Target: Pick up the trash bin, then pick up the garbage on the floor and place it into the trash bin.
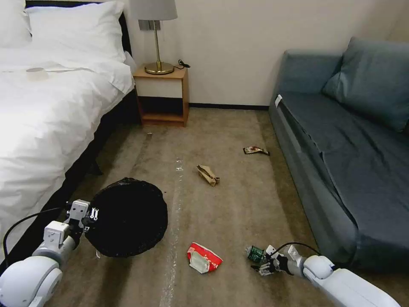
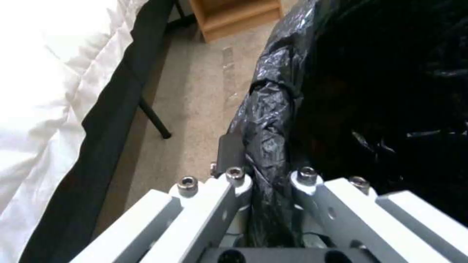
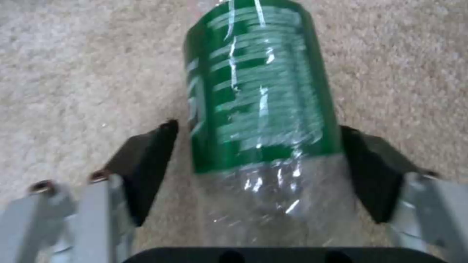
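Clear plastic, thin and crushable, forms the bottle [image 3: 261, 109] that lies between the 2 dark pads [image 3: 146, 164] of the right gripper [image 1: 263, 261]. The jaws are spread, 1 pad at each side of the green label; whether either pad touches the bottle cannot be told. The bottle looks light, smooth and likely slippery; the labelled mid-body, where the pads now stand, seems the firmest place to take hold, with gentle pressure so the wall does not buckle. The right arm reaches low and forward, its wrist close to the carpeted floor [image 1: 238, 204]. The left gripper [image 1: 85, 215] is pinched onto the bag-covered rim of the trash bin [image 1: 128, 217], 1 finger outside and 1 inside the crinkled black liner [image 2: 273, 120]. The bin appears to be held off the floor, beside the bed [image 1: 47, 119], mouth facing up. Taking the bin as landmark: the red-and-white packet [image 1: 203, 258] lies near it, between bin and bottle; the brown paper bag [image 1: 208, 175] lies farther off, toward the nightstand [image 1: 164, 96]; the dark wrapper [image 1: 255, 150] lies farthest, just beside the sofa [image 1: 341, 149].
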